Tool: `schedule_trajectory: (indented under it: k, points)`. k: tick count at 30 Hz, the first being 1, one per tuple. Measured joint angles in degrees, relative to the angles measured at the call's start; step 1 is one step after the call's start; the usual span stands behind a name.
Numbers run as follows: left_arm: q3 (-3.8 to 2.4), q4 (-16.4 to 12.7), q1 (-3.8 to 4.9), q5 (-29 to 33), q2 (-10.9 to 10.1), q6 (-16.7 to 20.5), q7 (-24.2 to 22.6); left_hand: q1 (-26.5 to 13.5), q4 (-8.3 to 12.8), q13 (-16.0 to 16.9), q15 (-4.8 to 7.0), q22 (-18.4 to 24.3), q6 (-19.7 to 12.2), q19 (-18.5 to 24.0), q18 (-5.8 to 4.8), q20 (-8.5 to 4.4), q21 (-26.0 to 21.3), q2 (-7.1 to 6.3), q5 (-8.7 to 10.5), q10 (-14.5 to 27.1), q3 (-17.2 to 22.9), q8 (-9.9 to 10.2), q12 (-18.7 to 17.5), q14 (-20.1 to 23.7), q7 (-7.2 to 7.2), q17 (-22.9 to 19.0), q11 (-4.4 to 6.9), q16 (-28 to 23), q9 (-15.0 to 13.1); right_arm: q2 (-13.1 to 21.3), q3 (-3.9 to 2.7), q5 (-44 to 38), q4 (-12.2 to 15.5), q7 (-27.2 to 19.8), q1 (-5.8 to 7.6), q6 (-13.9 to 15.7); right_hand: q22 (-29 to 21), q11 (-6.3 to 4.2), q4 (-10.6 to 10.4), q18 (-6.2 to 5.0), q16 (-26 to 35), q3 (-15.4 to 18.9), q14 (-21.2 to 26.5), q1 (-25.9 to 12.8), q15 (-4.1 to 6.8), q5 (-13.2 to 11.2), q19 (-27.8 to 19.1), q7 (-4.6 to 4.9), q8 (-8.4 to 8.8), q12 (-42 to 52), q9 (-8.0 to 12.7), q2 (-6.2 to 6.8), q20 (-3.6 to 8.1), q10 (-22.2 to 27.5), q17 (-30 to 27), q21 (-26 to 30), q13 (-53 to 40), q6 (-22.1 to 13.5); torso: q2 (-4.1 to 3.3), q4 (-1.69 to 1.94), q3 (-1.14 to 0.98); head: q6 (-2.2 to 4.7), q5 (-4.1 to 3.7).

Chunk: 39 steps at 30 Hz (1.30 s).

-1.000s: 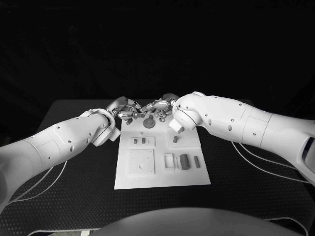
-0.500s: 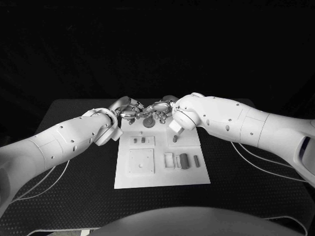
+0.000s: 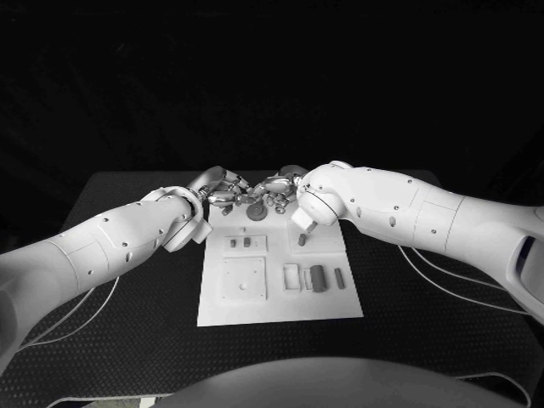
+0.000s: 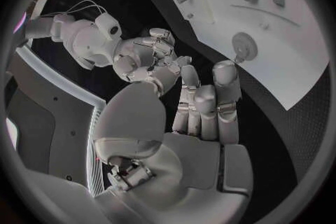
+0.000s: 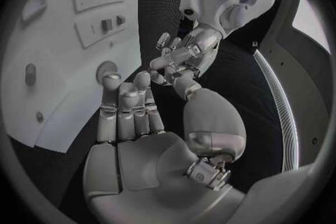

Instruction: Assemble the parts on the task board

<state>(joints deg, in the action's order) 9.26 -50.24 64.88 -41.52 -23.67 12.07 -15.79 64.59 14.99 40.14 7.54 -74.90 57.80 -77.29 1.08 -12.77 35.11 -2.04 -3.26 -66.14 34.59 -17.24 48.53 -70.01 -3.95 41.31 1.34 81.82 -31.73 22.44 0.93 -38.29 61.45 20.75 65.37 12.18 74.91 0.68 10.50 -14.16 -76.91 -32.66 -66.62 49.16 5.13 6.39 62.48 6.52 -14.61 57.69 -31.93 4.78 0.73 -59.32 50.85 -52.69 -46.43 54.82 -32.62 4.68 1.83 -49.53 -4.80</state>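
Hands barely moved in the last second: left hand (image 3: 219, 194) and right hand (image 3: 277, 185) meet at the board's (image 3: 278, 297) 12 o'clock end, beside the round part (image 3: 257, 212); what their fingers pinch, I cannot tell. Assembly seems stalled.

From my seat, the white rectangular task board (image 3: 278, 302) lies in the middle of the black table (image 3: 125, 340), its long side running away from the robot. Both silver hands meet over the board's far end: the left hand (image 3: 221, 194) beside the far left corner, the right hand (image 3: 277, 188) just to its right. A round disc part (image 3: 258, 212) sits on the board right before them. Nearer, a pair of small block parts (image 3: 240, 243) lies left of centre, and a square recessed plate (image 3: 243, 280) lies nearer still. To its right, an open white tray, a thick dark cylinder and a thin dark rod lie side by side.
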Motion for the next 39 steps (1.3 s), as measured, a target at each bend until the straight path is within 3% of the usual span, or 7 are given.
schedule_trajectory:
  k: [3, 6, 39]
  points:
    - [-0.03, -0.1, 0.04, -0.1, 0.0, 0.0, -0.1, 0.0, 0.0, 0.0, -0.01, 0.0, 0.0, 0.0, 0.00, 0.00, 0.0, 0.03, 0.00, 0.0, 0.0, 0.0, 0.0, 0.0, 0.00, 0.0, 0.00, 0.0, -0.1, 0.0, 0.04, 0.2, 0.0, -0.2, -0.05, 0.5, 0.0, -0.69, 1.3, 0.02, -0.2, -0.1, -0.4, 0.3, 0.64, 0.0, 0.4, -0.89, -1.06, 0.0, -0.7, -1.21, 0.39, -0.7, 0.0, -0.3, 0.1, 1.2, 0.00, -0.01, 0.01, 0.00, -0.04]
    - [-0.03, -0.2, 0.06, -0.2, 0.0, 0.0, -0.1, -0.2, 0.0, 0.0, -0.02, 0.0, 0.0, 0.0, 0.00, 0.01, 0.0, 0.06, 0.01, 0.0, 0.0, 0.0, 0.0, 0.0, 0.00, 0.0, 0.00, 0.0, -0.1, 0.1, 0.06, 0.4, 0.0, -0.3, -0.07, 0.7, 0.0, -0.83, 1.6, 0.02, -0.2, -0.1, -0.5, 0.3, 0.92, 0.0, 0.4, -1.24, -1.25, 0.0, -1.2, -1.25, 0.39, -0.8, 0.0, -0.3, 0.2, 1.6, 0.00, -0.01, 0.02, 0.01, -0.08]
    - [0.20, 0.1, -0.01, -1.7, 0.0, 0.0, 0.4, -0.1, 0.1, -0.1, -0.08, 0.0, 0.0, -0.1, 0.00, -0.33, 0.0, 0.04, 0.01, 0.0, 0.1, 0.0, 0.0, 0.1, 0.00, 0.0, 0.00, 0.0, -0.2, 0.9, 0.00, 2.9, 0.6, -1.4, 0.00, 0.1, 0.0, -1.09, 2.2, 0.02, -0.2, -0.1, -0.8, 0.0, 1.00, 0.0, 0.8, -1.46, -2.06, 0.0, -1.5, -1.49, 0.39, -1.1, 0.0, -0.3, 0.4, 2.3, -0.03, -0.03, 0.02, -0.20, 0.02]
